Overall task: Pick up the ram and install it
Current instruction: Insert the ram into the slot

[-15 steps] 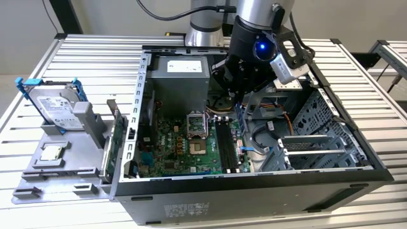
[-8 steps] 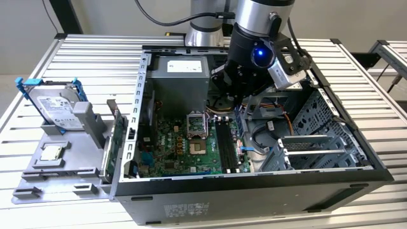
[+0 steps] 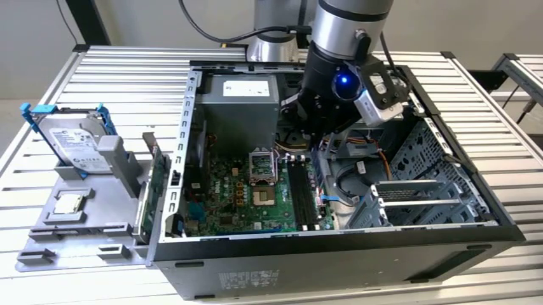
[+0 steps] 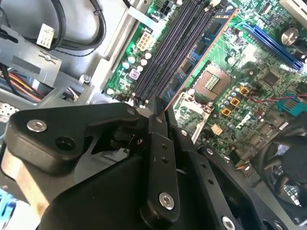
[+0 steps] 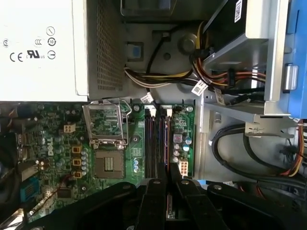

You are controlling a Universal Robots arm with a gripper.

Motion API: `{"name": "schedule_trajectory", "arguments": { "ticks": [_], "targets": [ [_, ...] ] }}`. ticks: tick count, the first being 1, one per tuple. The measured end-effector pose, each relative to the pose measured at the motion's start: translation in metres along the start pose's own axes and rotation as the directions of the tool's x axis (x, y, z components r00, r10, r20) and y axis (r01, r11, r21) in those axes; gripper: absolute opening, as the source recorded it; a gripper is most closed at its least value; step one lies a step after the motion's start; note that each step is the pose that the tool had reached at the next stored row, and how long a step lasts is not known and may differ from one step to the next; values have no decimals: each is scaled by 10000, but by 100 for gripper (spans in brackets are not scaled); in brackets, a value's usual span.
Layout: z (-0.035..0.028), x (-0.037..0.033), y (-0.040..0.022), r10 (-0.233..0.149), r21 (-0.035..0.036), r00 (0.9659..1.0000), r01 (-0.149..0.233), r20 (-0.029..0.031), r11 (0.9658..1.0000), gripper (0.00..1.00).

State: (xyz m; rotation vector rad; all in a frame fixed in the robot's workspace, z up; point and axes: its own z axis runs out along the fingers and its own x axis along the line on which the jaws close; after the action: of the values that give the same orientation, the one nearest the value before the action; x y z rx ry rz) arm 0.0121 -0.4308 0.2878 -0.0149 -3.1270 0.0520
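**Memory stick poised over its slot**

Inside the open computer case (image 3: 357, 251), the arm's gripper (image 4: 157, 106) appears clamped on the ram (image 4: 196, 62). The thin blue stick is seen almost edge-on just above the black memory slots (image 5: 156, 143), beside the processor socket (image 5: 108, 163). It does not look seated yet. The work in hand seems to be alignment: the stick should run parallel to one slot, stand upright rather than tilted, and go down straight with even pressure, clear of the nearby cables (image 5: 158, 76).
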Motion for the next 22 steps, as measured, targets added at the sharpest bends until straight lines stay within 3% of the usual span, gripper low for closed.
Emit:
{"name": "schedule_trajectory", "arguments": {
  "ticks": [5,11,22],
  "targets": [
    [89,-1,2,-1,0,10000,1,0,10000,0],
    [114,-3,3,-1,-5,10000,1,1,10000,0],
    [283,-18,5,-2,1,10000,2,0,10000,0]
  ]
}}
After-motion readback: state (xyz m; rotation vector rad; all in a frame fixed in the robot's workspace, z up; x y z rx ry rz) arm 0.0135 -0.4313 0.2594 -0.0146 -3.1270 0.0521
